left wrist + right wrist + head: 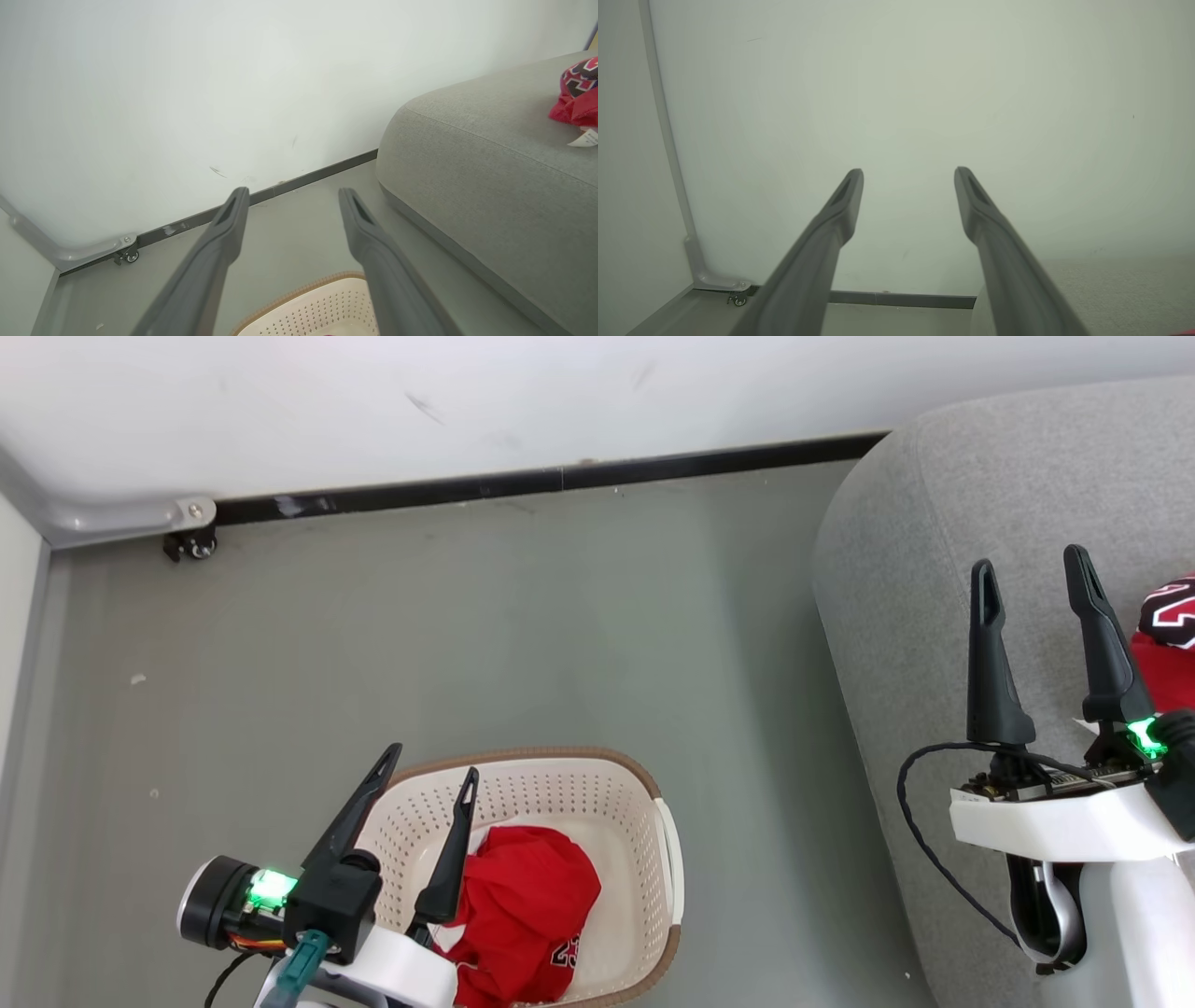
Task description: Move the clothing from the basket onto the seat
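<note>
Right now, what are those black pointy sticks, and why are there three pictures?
Those sticks are a robot's fingers. Each arm ends in a gripper with two of them. The top picture comes from a camera on its head; the other two come from cameras on its wrists, looking along the fingers. The left gripper hangs open above the basket, where red clothing lies. The right gripper is open over the grey seat, where another red garment already rests. Neither gripper holds anything.
</note>
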`<state>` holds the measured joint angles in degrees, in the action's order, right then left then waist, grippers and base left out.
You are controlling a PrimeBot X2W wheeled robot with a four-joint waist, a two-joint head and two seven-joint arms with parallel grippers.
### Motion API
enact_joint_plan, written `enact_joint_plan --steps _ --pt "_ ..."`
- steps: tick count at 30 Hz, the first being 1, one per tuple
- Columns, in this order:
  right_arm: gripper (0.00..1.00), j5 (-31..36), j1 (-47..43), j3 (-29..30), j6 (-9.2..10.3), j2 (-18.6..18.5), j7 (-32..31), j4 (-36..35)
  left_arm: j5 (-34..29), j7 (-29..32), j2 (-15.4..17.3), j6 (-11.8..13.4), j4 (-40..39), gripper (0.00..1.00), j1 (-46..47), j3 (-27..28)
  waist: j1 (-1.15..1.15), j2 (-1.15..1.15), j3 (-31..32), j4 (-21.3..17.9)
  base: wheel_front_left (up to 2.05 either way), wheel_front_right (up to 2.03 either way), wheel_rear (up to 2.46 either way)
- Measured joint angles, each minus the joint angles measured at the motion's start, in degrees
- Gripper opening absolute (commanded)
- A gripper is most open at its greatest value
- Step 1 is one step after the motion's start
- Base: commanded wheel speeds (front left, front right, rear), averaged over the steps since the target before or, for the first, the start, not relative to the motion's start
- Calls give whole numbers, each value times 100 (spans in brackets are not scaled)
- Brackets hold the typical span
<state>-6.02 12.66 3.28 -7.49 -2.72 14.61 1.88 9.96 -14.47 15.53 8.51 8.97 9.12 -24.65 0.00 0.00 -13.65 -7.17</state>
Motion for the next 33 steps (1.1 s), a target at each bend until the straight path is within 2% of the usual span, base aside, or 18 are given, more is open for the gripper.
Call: enact_joint_plan --steps 12,33 --pt "100 53 -237 -5 0 1 0 -2 236 0 -64 15 -256 100 -67 324 0 0 342 11 0 0 0" --pt "100 168 -699 146 0 8 -1 40 681 0 20 421 -359 100 -316 1300 0 0 919 -95 0 0 0"
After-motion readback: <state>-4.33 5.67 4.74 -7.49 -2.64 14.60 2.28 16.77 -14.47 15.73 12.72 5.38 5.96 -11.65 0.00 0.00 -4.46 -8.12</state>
